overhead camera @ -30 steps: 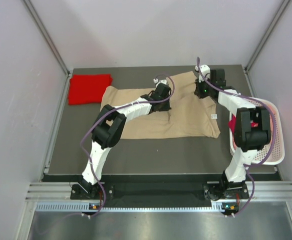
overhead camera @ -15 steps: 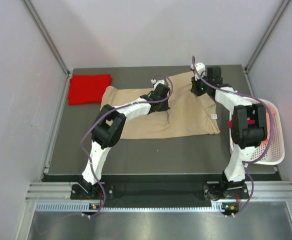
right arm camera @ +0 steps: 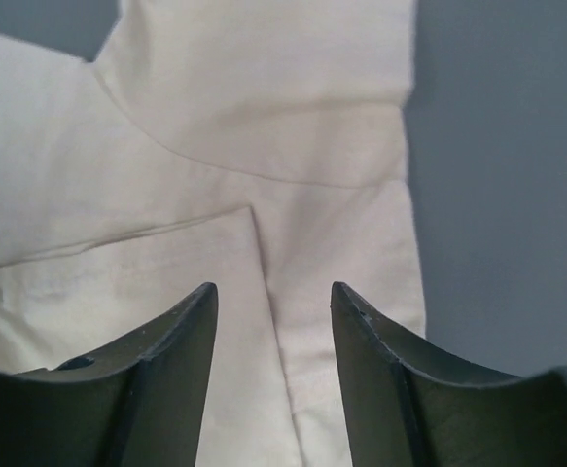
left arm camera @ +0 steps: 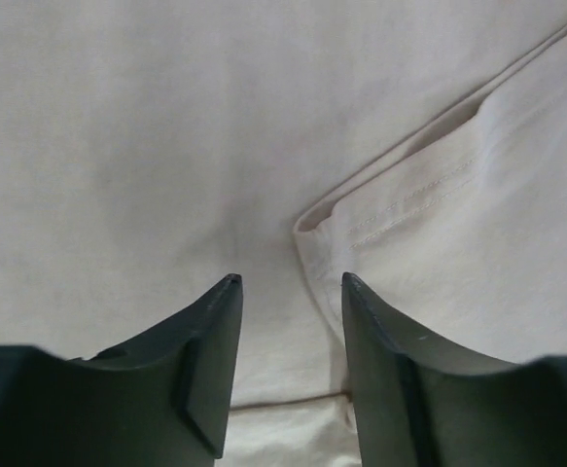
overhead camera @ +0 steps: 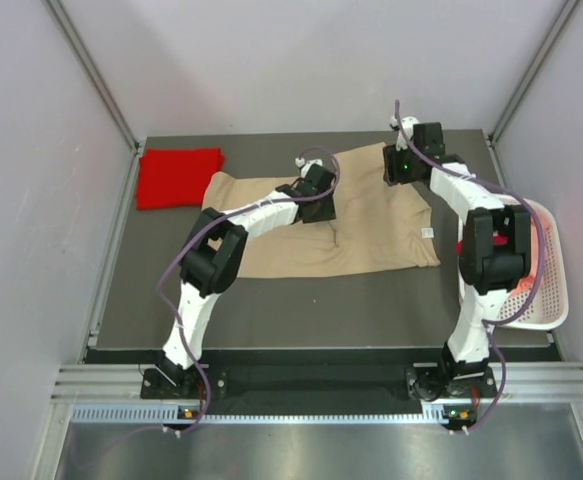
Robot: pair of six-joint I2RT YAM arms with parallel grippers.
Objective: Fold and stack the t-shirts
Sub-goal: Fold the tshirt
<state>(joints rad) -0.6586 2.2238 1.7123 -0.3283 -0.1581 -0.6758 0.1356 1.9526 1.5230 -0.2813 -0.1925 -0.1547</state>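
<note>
Basket point(overhead camera: 556, 305) near right. Tan shirt point(overhead camera: 371, 240) spread mid table point(overhead camera: 271, 310), folds showing. Left gripper point(left arm camera: 288, 287) over shirt middle, jaws parted, empty. Right gripper point(right arm camera: 273, 292) over far-right part by sleeve, parted, empty. Red shirt point(overhead camera: 178, 177) folded, far-left corner. Judged: cloth light, limp, drapes; best pinch hem or fold edge, both arms together.

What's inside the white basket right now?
Red cloth shows at the white basket near its left edge. The right arm covers much of the inside, so what else lies there is hidden.
</note>
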